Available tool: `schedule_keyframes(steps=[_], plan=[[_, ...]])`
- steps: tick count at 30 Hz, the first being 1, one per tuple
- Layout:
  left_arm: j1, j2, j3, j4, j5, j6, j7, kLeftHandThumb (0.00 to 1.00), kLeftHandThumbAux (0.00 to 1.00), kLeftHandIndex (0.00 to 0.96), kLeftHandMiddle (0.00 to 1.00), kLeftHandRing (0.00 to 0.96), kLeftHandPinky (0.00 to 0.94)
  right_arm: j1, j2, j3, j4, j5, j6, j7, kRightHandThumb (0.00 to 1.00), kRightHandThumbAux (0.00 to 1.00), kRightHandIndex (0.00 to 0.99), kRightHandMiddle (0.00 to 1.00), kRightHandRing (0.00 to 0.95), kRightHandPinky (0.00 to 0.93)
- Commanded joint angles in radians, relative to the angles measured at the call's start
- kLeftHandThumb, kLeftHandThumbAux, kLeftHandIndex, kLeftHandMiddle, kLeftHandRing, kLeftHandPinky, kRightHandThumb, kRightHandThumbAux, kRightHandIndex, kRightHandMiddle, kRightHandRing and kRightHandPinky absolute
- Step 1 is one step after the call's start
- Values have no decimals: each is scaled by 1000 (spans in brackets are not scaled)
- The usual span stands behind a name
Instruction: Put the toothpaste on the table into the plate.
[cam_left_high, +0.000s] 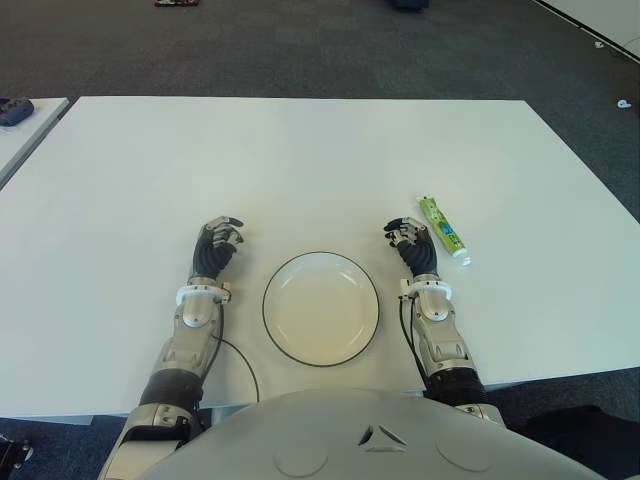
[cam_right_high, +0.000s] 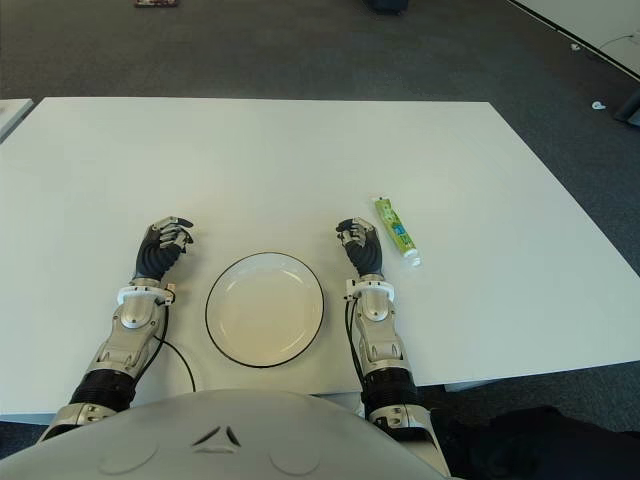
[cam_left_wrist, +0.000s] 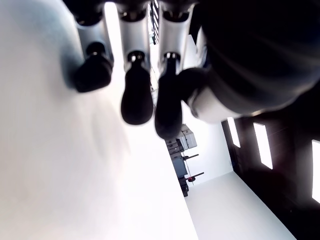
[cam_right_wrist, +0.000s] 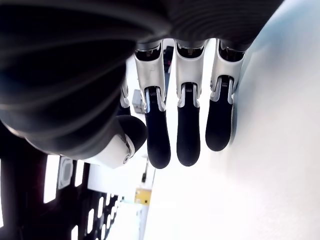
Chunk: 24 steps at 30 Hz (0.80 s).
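White bench (cam_left_high: 300, 150); toothpaste (cam_left_high: 442, 230) lies just at 2 o'clock of right robot hand (cam_left_high: 410, 243), long axis 11–5. Both hands loosely curled, empty; left robot hand (cam_left_high: 216, 246) left of plate (cam_left_high: 321, 307).

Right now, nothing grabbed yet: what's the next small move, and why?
Probably shift the right hand outward to its right, over the toothpaste, and open its fingers for a grasp. The tube lies flat on the table just beside that hand, apart from it, and the plate holds nothing. The left hand shows on the plate's left side, holding nothing.
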Motion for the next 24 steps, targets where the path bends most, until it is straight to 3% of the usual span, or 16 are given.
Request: schedule_keyframes(steps=[1, 4, 10, 13, 17, 24], plan=[[8, -10, -10, 24, 11, 24, 1, 706, 719, 434, 738, 765, 767, 14, -10, 10, 6, -20, -13, -6, 714, 731, 421, 471, 464, 484], [8, -10, -9, 23, 9, 27, -1, 706, 719, 434, 736, 762, 764, 22, -20, 24, 4, -33, -65, -2, 715, 728, 421, 476, 466, 471], [9, -13, -7, 18, 0, 39, -7, 706, 720, 434, 730, 756, 758, 27, -37, 39, 5, -24, -190, 22, 826, 689, 429, 452, 405, 391], [8, -12, -7, 18, 3, 37, -4, 706, 720, 434, 733, 760, 771, 29, -53, 45, -2, -68, -255, -12, 745, 707, 416, 339, 322, 331], [8, -11, -8, 20, 5, 32, -4, 706, 719, 434, 739, 768, 786, 31, -63, 44, -1, -121, -288, -61, 654, 585, 231, 205, 206, 243], [7, -10, -10, 24, 5, 31, -7, 706, 719, 435, 748, 776, 784, 27, -85, 30, 3, -246, -316, -204, 642, 478, 80, 55, 57, 112]])
